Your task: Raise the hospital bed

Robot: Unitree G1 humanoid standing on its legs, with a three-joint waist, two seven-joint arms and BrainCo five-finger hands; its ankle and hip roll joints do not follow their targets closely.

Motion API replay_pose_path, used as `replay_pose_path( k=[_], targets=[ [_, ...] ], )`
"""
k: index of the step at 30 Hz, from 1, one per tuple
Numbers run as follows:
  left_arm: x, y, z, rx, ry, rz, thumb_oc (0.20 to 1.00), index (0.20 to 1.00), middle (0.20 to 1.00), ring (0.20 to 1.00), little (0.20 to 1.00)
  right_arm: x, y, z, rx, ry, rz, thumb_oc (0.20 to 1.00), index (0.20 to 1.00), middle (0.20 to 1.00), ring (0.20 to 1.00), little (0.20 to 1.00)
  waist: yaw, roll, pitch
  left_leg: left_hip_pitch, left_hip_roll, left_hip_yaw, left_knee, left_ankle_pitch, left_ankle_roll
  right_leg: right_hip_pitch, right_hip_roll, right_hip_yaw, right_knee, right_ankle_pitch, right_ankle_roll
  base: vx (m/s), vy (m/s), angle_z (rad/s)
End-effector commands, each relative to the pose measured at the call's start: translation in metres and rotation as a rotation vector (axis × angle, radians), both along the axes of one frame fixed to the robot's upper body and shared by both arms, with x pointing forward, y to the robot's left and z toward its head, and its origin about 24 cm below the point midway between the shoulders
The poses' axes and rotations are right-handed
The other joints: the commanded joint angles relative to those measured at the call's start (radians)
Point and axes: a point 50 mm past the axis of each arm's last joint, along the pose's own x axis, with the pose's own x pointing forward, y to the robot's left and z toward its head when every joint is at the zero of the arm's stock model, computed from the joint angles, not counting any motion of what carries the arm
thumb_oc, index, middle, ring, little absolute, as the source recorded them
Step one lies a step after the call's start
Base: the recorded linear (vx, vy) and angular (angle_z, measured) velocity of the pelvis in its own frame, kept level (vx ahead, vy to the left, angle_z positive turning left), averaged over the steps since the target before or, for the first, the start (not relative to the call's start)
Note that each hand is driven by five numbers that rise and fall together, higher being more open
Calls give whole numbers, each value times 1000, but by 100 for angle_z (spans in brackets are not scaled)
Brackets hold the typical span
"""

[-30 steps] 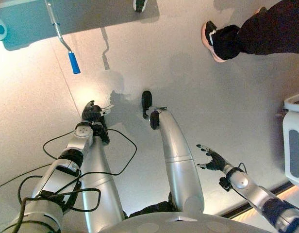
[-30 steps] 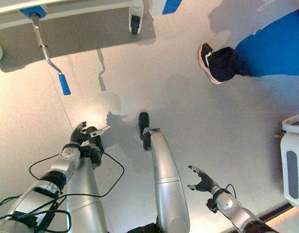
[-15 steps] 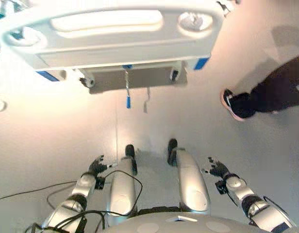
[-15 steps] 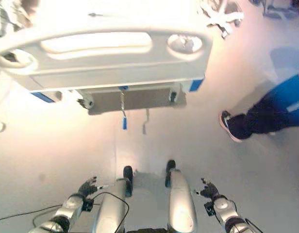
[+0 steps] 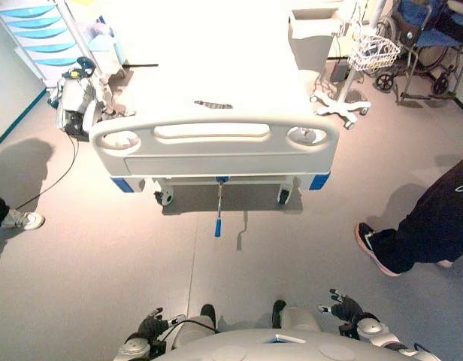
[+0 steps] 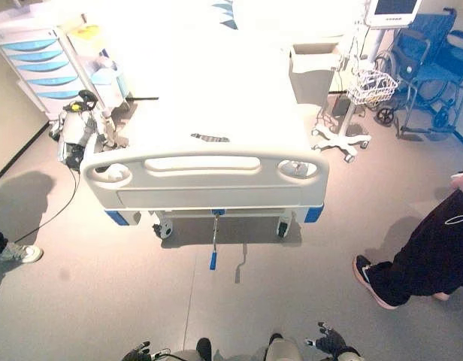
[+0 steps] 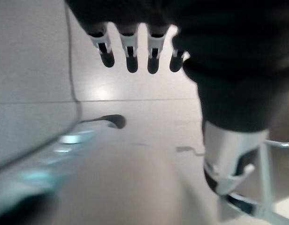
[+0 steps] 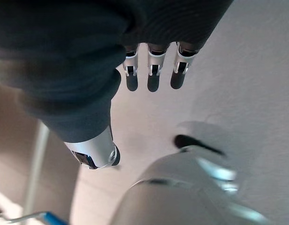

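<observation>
The hospital bed (image 5: 216, 90) stands straight ahead across the floor (image 5: 104, 278), its white footboard (image 5: 214, 147) facing the robot. A wheelchair (image 6: 423, 68) is parked off to the right, with a monitor stand (image 6: 359, 90) beside it. A person's leg (image 5: 423, 229) stands at the right. Under the footboard a crank (image 5: 218, 210) with a blue handle hangs down, well apart from both hands. The left hand (image 5: 150, 327) and right hand (image 5: 346, 307) sit low with fingers relaxed, empty.
</observation>
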Motion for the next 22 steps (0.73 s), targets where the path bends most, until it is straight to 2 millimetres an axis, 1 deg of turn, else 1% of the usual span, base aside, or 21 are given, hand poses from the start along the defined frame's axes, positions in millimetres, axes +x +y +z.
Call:
replay_pose_path(
  k=[1, 6, 10, 22],
  targets=[
    [27, 7, 9, 20, -111, 33, 1000, 1000, 1000, 1000, 1000, 28, -1, 9, -3, -75, 24, 1000, 1000, 1000, 1000, 1000, -2, -19, 41, 12, -19, -14, 50, -33, -21, 45, -16, -11, -91, 79, 72, 91, -15, -4],
    [24, 4, 7, 16, -97, 18, 1000, 1000, 1000, 1000, 1000, 25, 4, 7, 12, -73, 18, 1000, 1000, 1000, 1000, 1000, -5, -22, 26, 40, -15, -5, 42, -38, -21, 72, -14, -12, -92, 73, 72, 64, -6, 1],
    [19, 4, 6, 12, -80, 17, 1000, 1000, 1000, 1000, 1000, 18, 6, 4, 16, -51, 20, 1000, 1000, 1000, 1000, 1000, -8, -24, 4, 65, -8, 6, 23, -37, -25, 101, -11, -19, -116, 70, 74, 42, -6, -1],
    [19, -3, 5, -14, -83, 10, 1000, 1000, 1000, 1000, 1000, 17, 6, 4, 8, -47, 35, 1000, 1000, 1000, 1000, 1000, -13, -26, -9, 73, -2, 14, 16, -35, -28, 120, -6, -14, -143, 74, 73, 3, -1, 0]
  ],
)
